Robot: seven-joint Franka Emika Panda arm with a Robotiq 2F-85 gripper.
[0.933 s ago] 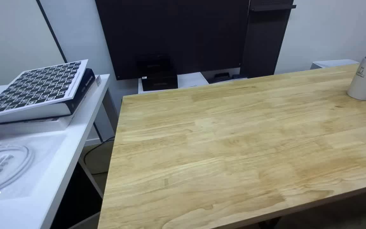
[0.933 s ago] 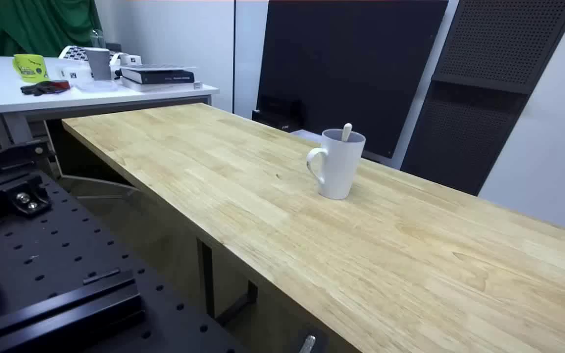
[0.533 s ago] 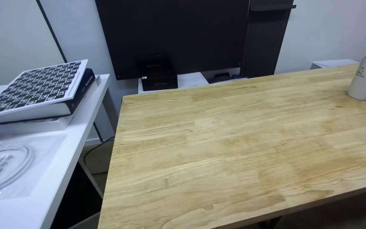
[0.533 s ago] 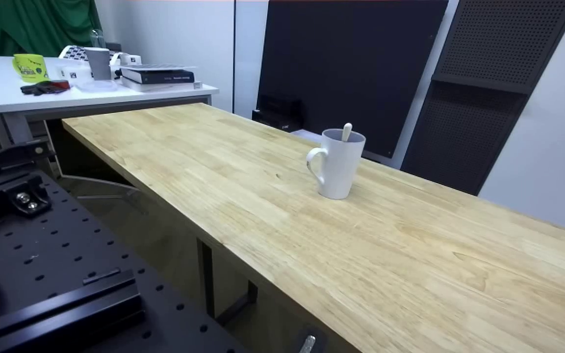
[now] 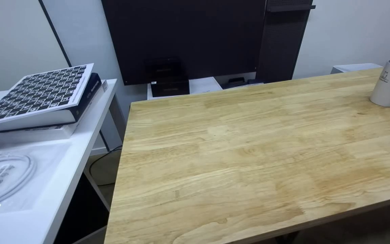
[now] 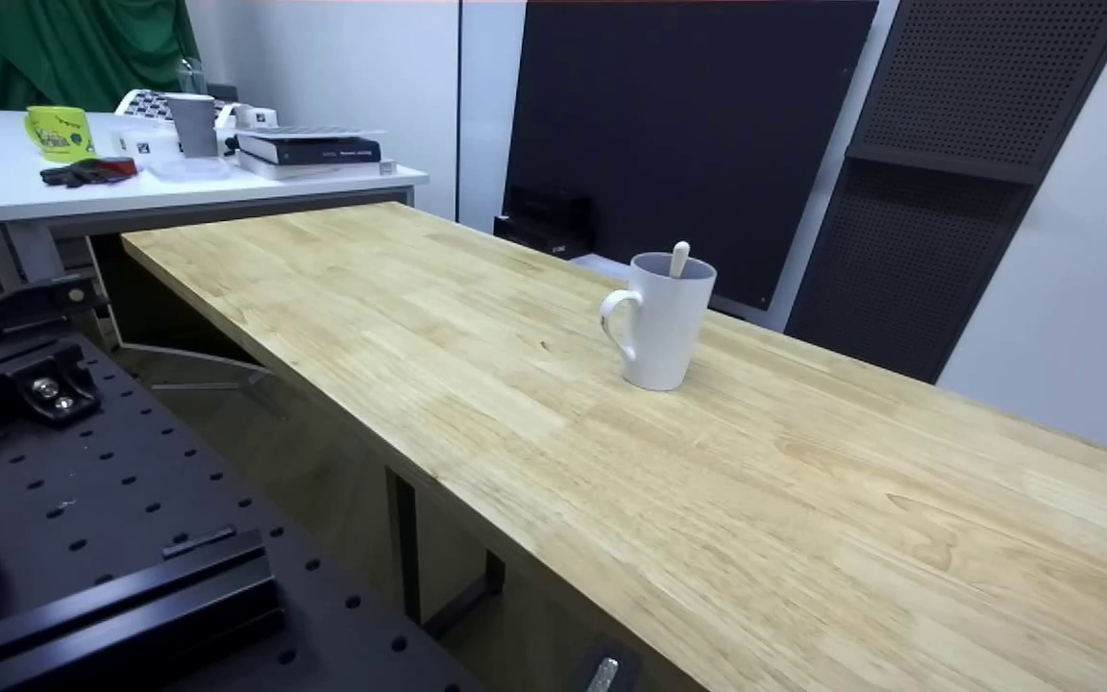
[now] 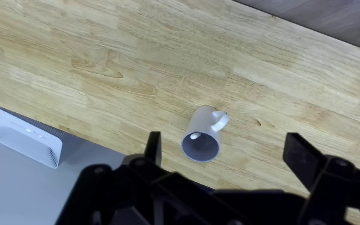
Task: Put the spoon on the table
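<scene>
A white spoon (image 6: 679, 259) is contained in the upright mug (image 6: 666, 332) on the worktop (image 6: 438, 384); the fingers (image 7: 302, 159) are spread wide.

Wrist view's got greyish wood-look floor (image 7: 339, 22) out past the gripper (image 7: 223, 140), plus a white vented box (image 7: 27, 137) off to its left. Pale walls (image 5: 357, 37), a big black panel (image 5: 188, 34) and a white desk (image 5: 19, 228) in both exterior views, and a green curtain (image 6: 83, 53) in an exterior view.
</scene>
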